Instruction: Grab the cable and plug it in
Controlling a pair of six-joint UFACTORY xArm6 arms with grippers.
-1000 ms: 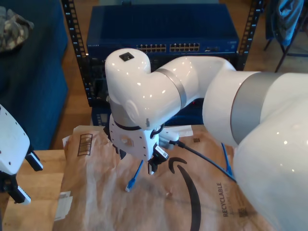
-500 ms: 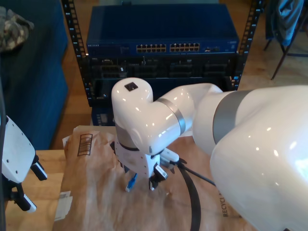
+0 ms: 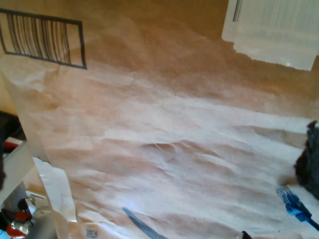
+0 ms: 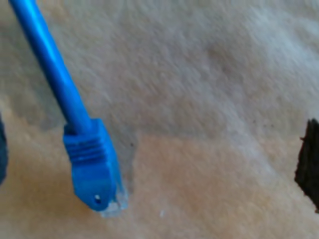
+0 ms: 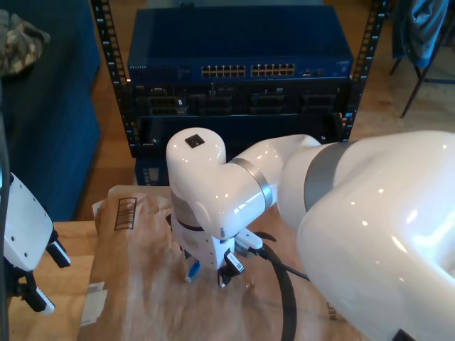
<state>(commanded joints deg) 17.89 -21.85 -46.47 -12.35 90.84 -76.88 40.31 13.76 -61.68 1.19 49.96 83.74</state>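
One plug: the cable (image 4: 75, 129) end lies on the brown paper (image 5: 135, 284), between my second tool's (image 5: 210, 273) jaws.
Long axis: runs away from the plug.
Second tool: spread, holding nothing.
First tool: grip state cannot be told.

My glossy white arm (image 5: 234, 192) has rounded joints, a grey band, a black square marking, and a black cable (image 5: 284, 273).

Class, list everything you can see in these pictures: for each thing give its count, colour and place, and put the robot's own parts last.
cable: one, bright blue, plug end lying on the paper by my second gripper.
paper mailer: one, brown with black print, spread over the table.
network switch: one, dark blue, in the rack behind.
rack: one, black, behind the table.
second gripper: one, white, lowered over the plug.
first gripper: one, white and black, exterior view's left edge.
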